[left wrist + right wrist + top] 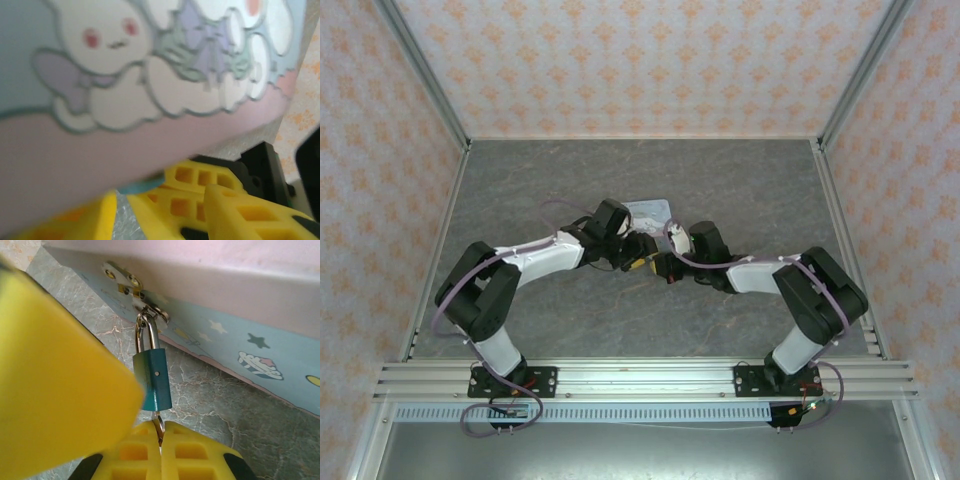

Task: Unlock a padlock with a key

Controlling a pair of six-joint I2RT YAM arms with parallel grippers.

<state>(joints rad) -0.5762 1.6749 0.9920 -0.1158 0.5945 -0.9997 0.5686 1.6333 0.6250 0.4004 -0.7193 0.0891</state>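
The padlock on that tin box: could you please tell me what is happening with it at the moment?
The right end effector is shut on the key, which sits in the bottom of the padlock. The padlock hangs by its shackle from the hasp of the cartoon-printed tin box. The left end effector is close beside the padlock; whether it grips it I cannot tell. The shackle looks seated in the body, so the lock appears not yet opened.

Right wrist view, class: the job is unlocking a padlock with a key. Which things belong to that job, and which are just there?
Belongs to the job:
teal padlock, hanging from the hasp
key at its underside
right gripper, pinching the key

Just there:
cartoon tin
marbled table
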